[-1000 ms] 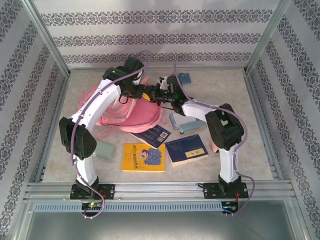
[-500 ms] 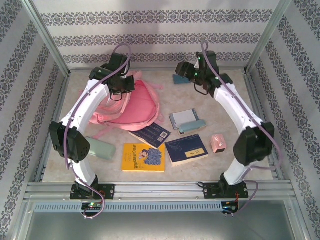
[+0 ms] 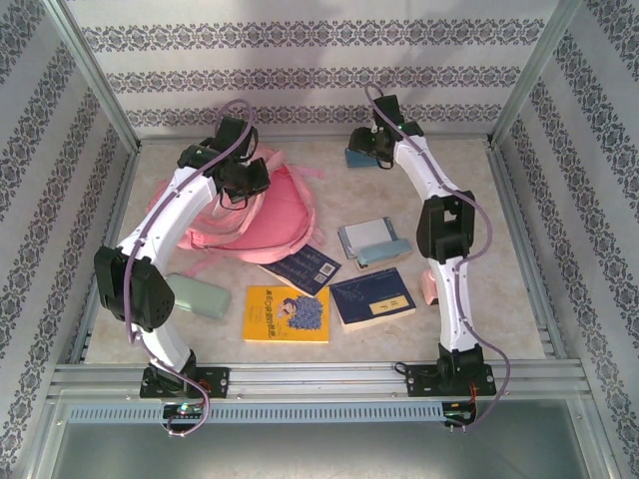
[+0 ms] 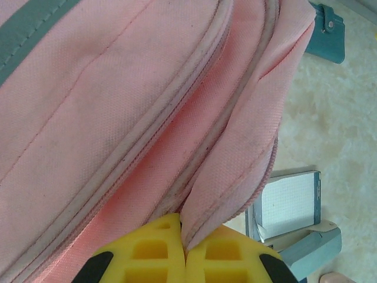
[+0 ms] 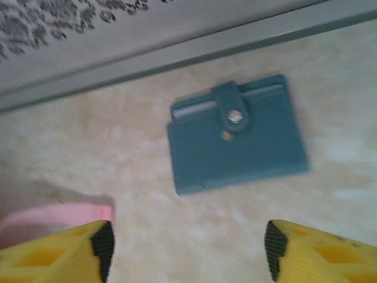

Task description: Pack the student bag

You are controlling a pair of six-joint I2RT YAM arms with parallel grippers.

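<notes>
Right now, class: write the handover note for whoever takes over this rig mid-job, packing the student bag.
Left hand: shut, pinching a fabric edge of the student bag, far left.
Right hand: open, empty, above the teal wallet at the far side.
Done: nothing visibly packed.
Left: wallet, yellow book and blue book lie outside the bag; pack them.

A large soft pink fabric backpack [image 3: 275,212] lay far left on the beige table [image 3: 469,190], with the left gripper [image 3: 250,182] at its far edge. The right gripper [image 3: 366,147] hung over a small teal snap wallet [image 3: 352,160]. A yellow paperback book [image 3: 288,313] and a dark blue book [image 3: 371,297] lay nearer, side by side.
</notes>
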